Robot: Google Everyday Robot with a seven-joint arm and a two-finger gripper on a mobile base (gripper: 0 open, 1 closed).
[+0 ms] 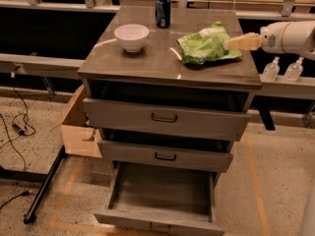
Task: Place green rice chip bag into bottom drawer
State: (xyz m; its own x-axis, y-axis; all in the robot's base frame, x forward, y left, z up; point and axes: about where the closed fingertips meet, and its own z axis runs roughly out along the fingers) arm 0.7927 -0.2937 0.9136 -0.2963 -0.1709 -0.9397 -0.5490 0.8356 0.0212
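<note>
Grey wood-grain counter (147,63), far right: a crinkly light-green rice chip bag (206,45) lies flat, the white arm's tan gripper (232,43) at its right edge, grip state impossible to tell. You should expect it light, soft, slippery; pinch an edge seam. The deep grey bottom drawer (162,200) stands open below.

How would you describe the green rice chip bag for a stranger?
Start at the grey drawer cabinet's top. On its right half lies the green rice chip bag, with the claw at its right edge. It is the only flat, crinkly, green thing there, unlike the white bowl and dark can.
</note>
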